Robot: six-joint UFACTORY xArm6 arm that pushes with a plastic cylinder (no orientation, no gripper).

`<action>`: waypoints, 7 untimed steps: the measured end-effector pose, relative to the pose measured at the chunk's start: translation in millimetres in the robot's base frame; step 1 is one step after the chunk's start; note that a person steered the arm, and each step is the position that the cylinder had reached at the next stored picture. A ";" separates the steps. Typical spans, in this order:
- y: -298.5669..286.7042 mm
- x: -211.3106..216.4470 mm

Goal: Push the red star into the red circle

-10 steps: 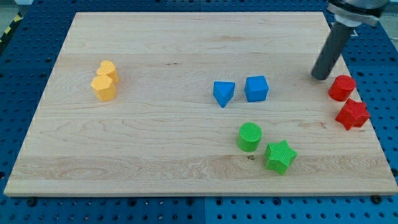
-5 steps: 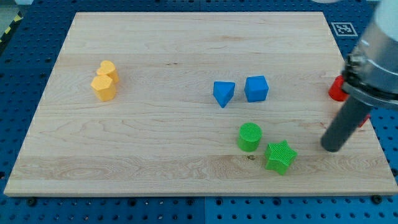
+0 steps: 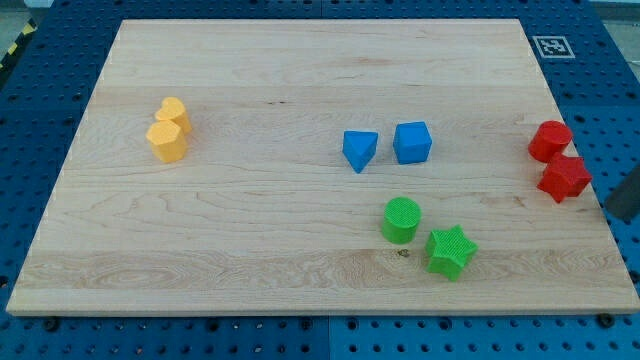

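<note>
The red star [image 3: 565, 180] lies near the board's right edge. It sits just below the red circle [image 3: 550, 141] and seems to touch it. My rod shows only as a dark piece at the view's right edge. My tip [image 3: 617, 213] is just off the board's right edge, to the right of the red star and a little below it, apart from it.
Two yellow blocks [image 3: 168, 130] sit together at the view's left. A blue triangle-like block [image 3: 360, 150] and a blue cube [image 3: 412, 143] sit mid-board. A green circle [image 3: 401, 220] and a green star [image 3: 451, 251] lie below them. The wooden board [image 3: 300, 60] rests on a blue pegboard.
My tip moved from above-left of the red circle down past the red blocks, then right to the board's right edge. The red star has barely shifted.
</note>
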State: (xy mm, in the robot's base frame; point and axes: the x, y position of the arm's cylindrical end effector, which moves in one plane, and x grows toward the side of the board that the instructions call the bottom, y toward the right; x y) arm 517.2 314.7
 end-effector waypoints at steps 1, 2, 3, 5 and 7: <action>0.0 -22.3; 0.3 -25.9; 8.2 7.2; -33.9 5.6; -35.6 -32.3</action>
